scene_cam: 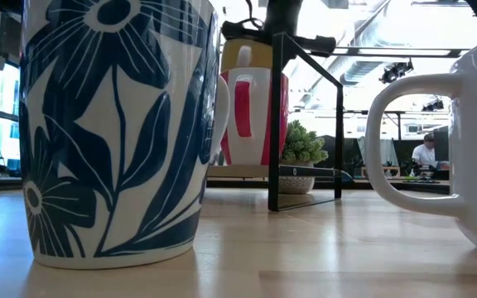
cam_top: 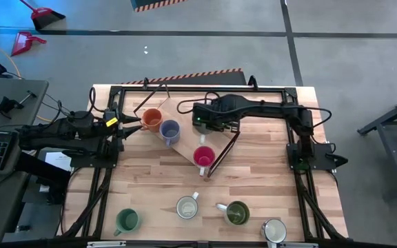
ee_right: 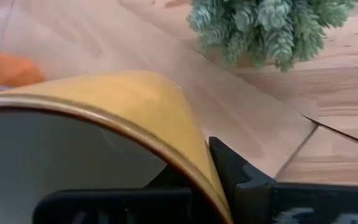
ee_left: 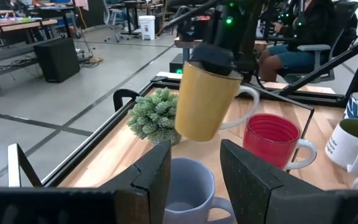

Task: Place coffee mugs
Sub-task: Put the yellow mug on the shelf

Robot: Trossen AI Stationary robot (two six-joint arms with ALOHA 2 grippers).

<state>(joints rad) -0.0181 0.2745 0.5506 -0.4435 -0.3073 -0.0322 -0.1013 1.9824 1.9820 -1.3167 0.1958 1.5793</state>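
mugs sit scattered over a wooden table (cam_top: pixel 253 172), three of them on a light board (cam_top: pixel 185 141) lying at an angle near the far left of the tabletop: an orange mug (cam_top: pixel 151 120), a blue-grey mug (cam_top: pixel 169 130) just beside it, and a red mug (cam_top: pixel 203 157) toward the board's near corner. the left claw (cam_top: pixel 131 125) is held high above the table, its fingers narrowly spread, and it grips no mug. from the left wrist the two dark fingers (ee_left: pixel 151 180) frame the blue-grey mug (ee_left: pixel 188 190) below them. the right claw (ee_left: pixel 219 59) is clamped on the rim of a yellow mug (ee_left: pixel 205 101), lifted clear of the board and tilted, with a spiky green plant (ee_left: pixel 157 115) just beyond it and the red mug (ee_left: pixel 272 138) near it. in the right wrist view the yellow rim (ee_right: pixel 135 118) fills the frame above the board, the plant (ee_right: pixel 266 25) farther off. along the near edge stand a dark green mug (cam_top: pixel 127 221), a white mug (cam_top: pixel 187 207), an olive mug (cam_top: pixel 237 213) and another white mug (cam_top: pixel 274 230). the low view shows a white mug with blue flowers (scene_cam: pixel 114 124) close up.
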